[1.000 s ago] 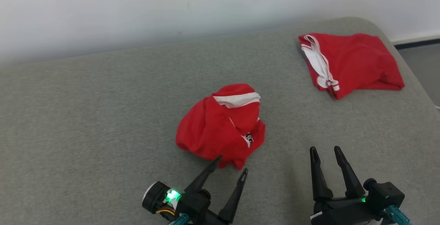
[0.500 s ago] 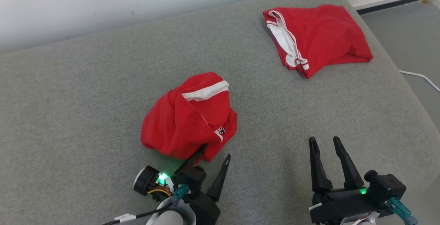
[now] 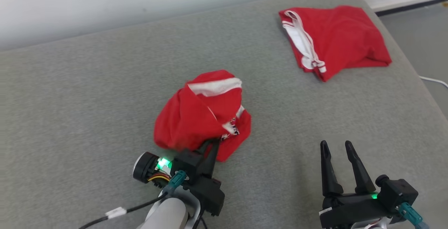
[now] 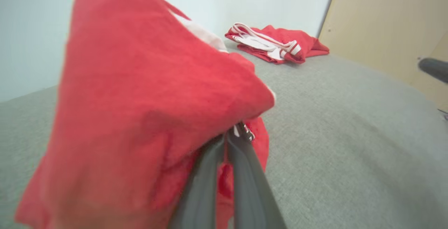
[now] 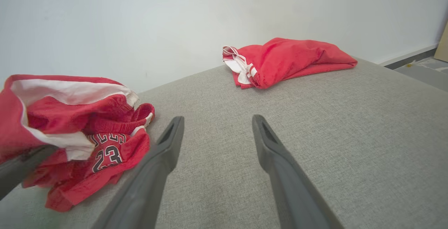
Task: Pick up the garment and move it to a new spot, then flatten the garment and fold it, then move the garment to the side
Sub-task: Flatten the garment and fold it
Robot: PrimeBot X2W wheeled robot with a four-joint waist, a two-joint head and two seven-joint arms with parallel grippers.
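Crumpled red-and-white fabric garment [image 3: 203, 113]: near edge clamped in left gripper [image 3: 212, 142] jaws
Right gripper [image 3: 336, 144]: jaws wide, empty
Hidden: left tips, under cloth

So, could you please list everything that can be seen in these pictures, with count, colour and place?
padded surface: one, grey, under both garments
crumpled garment: one, red with white stripes, middle of the padded surface
folded garment: one, red with white trim, far right corner of the padded surface
wall: one, white, behind the padded surface
cable: one, white, beyond the padded surface's right edge
panel: one, beige, right side of the left wrist view
left gripper: one, dark, shut on the crumpled garment's near edge
right gripper: one, dark, open, over bare padded surface, lower right
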